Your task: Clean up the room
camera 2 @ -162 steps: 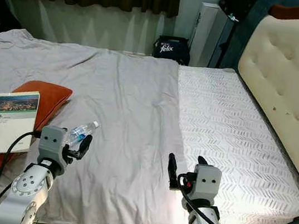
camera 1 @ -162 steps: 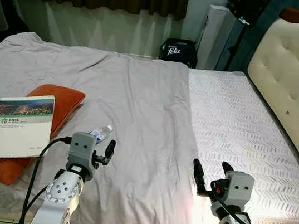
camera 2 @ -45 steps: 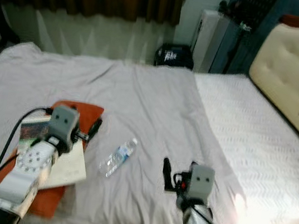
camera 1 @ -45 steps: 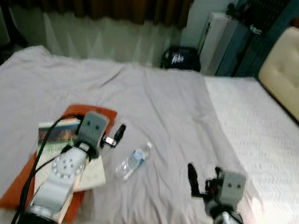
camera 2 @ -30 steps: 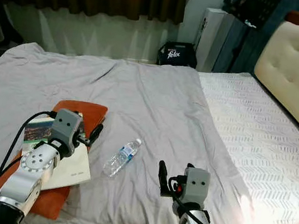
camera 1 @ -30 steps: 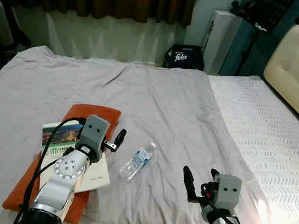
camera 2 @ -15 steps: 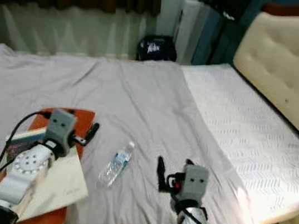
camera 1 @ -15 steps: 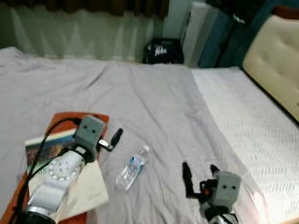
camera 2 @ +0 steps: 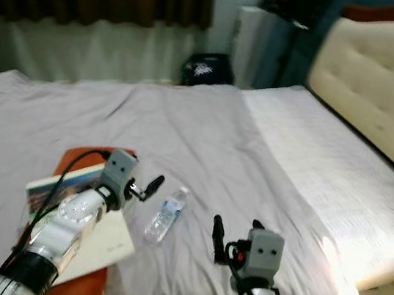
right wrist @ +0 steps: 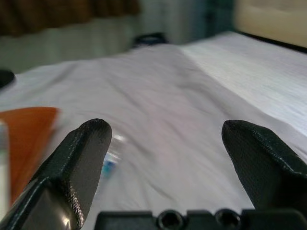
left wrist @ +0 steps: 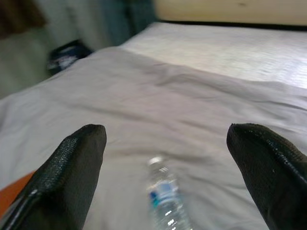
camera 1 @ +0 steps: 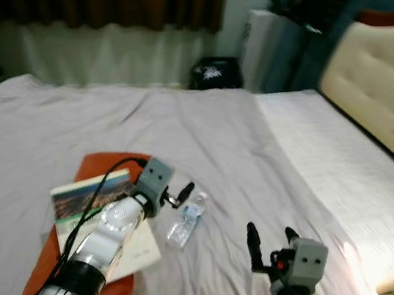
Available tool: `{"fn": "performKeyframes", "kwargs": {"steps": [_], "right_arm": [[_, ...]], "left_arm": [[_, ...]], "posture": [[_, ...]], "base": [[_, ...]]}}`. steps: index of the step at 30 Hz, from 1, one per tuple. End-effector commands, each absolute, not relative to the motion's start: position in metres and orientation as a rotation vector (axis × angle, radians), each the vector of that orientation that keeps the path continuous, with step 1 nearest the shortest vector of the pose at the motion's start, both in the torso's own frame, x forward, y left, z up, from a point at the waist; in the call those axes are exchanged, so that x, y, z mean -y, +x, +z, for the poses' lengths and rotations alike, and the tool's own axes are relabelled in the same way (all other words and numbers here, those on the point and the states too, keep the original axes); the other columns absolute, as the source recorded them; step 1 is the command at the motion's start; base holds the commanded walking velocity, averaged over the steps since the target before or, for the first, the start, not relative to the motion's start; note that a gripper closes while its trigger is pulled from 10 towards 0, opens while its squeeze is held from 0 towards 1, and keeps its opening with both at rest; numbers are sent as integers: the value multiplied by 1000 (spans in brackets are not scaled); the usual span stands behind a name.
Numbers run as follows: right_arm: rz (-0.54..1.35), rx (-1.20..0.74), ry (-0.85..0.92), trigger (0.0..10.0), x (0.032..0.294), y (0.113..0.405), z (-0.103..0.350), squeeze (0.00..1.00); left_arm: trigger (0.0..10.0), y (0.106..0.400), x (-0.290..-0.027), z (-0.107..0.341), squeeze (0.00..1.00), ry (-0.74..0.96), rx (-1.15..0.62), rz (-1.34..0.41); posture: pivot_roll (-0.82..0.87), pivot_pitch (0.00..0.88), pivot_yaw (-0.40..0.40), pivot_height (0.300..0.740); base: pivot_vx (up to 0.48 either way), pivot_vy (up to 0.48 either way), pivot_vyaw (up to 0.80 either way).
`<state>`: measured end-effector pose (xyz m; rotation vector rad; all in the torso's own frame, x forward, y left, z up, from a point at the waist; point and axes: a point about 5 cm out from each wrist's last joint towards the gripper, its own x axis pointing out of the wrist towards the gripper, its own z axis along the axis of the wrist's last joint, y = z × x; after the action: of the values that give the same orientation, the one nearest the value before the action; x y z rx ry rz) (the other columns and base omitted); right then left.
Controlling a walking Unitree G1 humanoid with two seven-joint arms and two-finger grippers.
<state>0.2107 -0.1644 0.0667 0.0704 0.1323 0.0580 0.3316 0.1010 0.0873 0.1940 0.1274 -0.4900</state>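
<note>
My left gripper (camera 1: 184, 190) has come nearer the water bottle (camera 1: 186, 219), now at its 5 o'clock on the grey sheet (camera 1: 205, 141). Both grippers gape, released; right gripper (camera 1: 270, 244) waits. I should align across the bottle's body before closing.

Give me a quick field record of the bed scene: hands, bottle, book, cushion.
left hand: open, raised beside the bottle, empty
right hand: open, raised over the grey sheet, empty
water bottle: lying on its side on the sheet, between the two hands
book: lying on the orange cushion
orange cushion: flat on the sheet, under the left arm
</note>
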Motion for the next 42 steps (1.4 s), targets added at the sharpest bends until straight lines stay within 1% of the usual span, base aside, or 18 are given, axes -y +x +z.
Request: {"fn": "performKeyframes", "kwargs": {"steps": [1, 6, 7, 8, 10, 11, 12, 14, 15, 17, 18, 20, 22, 23, 28, 31, 38, 42], "right_arm": [[53, -120, 56, 10000, 165, 212, 72, 0], [56, -161, 39, 10000, 164, 181, 73, 0], [56, -161, 39, 10000, 164, 181, 73, 0], [45, -177, 38, 10000, 167, 166, 76, 0], [36, -191, 36, 10000, 169, 156, 77, 0], [38, -199, 49, 10000, 169, 147, 80, 0], [38, -199, 49, 10000, 169, 147, 80, 0], [90, -202, 66, 10000, 164, 134, 91, 0], [90, -202, 66, 10000, 164, 134, 91, 0], [240, -209, 82, 10000, 145, 132, 102, 0], [240, -209, 82, 10000, 145, 132, 102, 0], [335, -214, 112, 10000, 131, 131, 111, 0], [335, -214, 112, 10000, 131, 131, 111, 0], [384, -224, 125, 10000, 122, 127, 115, 0], [412, -235, 129, 10000, 118, 123, 119, 0], [432, -285, 122, 10000, 120, 109, 126, 0], [468, -321, 109, 10000, 117, 88, 143, 0], [489, -245, 130, 10000, 109, 86, 158, 0]], "left_arm": [[10000, 335, -105, 86, 0, 190, -140, -473], [10000, 359, -122, 87, 0, 212, -204, -322], [10000, 359, -122, 87, 0, 212, -204, -322], [10000, 364, -120, 95, 0, 224, -176, -304], [10000, 368, -118, 100, 0, 228, -154, -293], [10000, 371, -118, 104, 0, 240, -141, -273], [10000, 371, -118, 104, 0, 240, -141, -273], [10000, 374, -129, 106, 0, 239, -144, -192], [10000, 374, -129, 106, 0, 239, -144, -192], [10000, 375, -143, 101, 0, 210, -199, -115], [10000, 375, -143, 101, 0, 210, -199, -115], [10000, 377, -158, 102, 0, 225, -217, -32], [10000, 377, -158, 102, 0, 225, -217, -32], [10000, 377, -178, 104, 0, 235, -223, 50], [10000, 374, -194, 100, 0, 216, -251, 90], [10000, 367, -205, 91, 0, 238, -304, 114], [10000, 360, -198, 75, 0, 185, -377, 75], [10000, 361, -206, 80, 0, 250, -348, 144]], "posture": [[-95, 0, 38, 740], [-197, 0, 40, 740], [-197, 0, 40, 740], [-243, 20, 44, 740], [-250, 31, 43, 740], [-282, 76, 46, 740], [-282, 76, 46, 740], [-344, 155, 34, 740], [-344, 155, 34, 740], [-373, 246, 11, 740], [-373, 246, 11, 740], [-361, 289, -8, 740], [-361, 289, -8, 740], [-359, 301, -12, 740], [-362, 311, -22, 740], [-393, 374, -56, 740], [-422, 417, -75, 740], [-445, 451, -92, 740]], "base": [[0, 0, -781], [0, 0, 0], [0, 0, 0], [0, 0, 0], [0, 0, 0], [0, 0, 0], [0, 0, 0], [0, 0, 0], [0, 0, 0], [0, 0, 0], [0, 0, 0], [0, 0, 0], [0, 0, 0], [0, 0, 0], [0, 0, 0], [0, 0, 0], [0, 0, 0], [0, 0, 0]]}}
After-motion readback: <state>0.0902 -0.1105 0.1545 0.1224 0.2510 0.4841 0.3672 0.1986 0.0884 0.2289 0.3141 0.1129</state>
